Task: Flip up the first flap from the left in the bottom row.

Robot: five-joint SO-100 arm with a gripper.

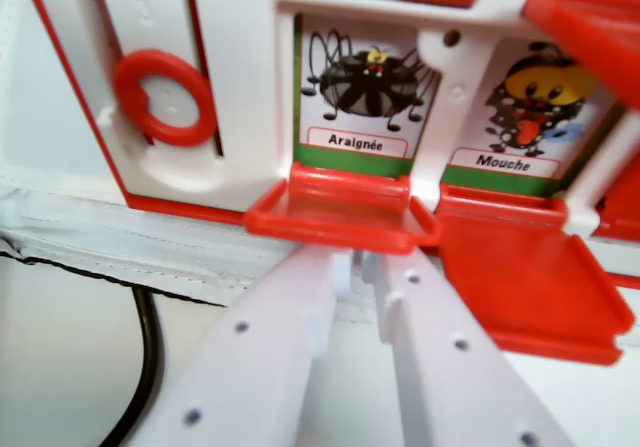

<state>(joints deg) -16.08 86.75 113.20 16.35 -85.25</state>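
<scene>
The gripper (357,264), fingers nearly pressed together with a thin gap, sits just under the flap (338,212) below the Araignée card (357,97). A 2nd flap (525,277) lies right of it; a ring (164,97) left.

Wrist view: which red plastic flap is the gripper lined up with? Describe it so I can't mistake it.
On the white and red plastic game board, find the red ring slider. Toward the wrist view's right sits the spider picture labelled Araignée; the red flap lies folded down beneath it, above the white gripper. Its neighbour lies under Mouche.
</scene>
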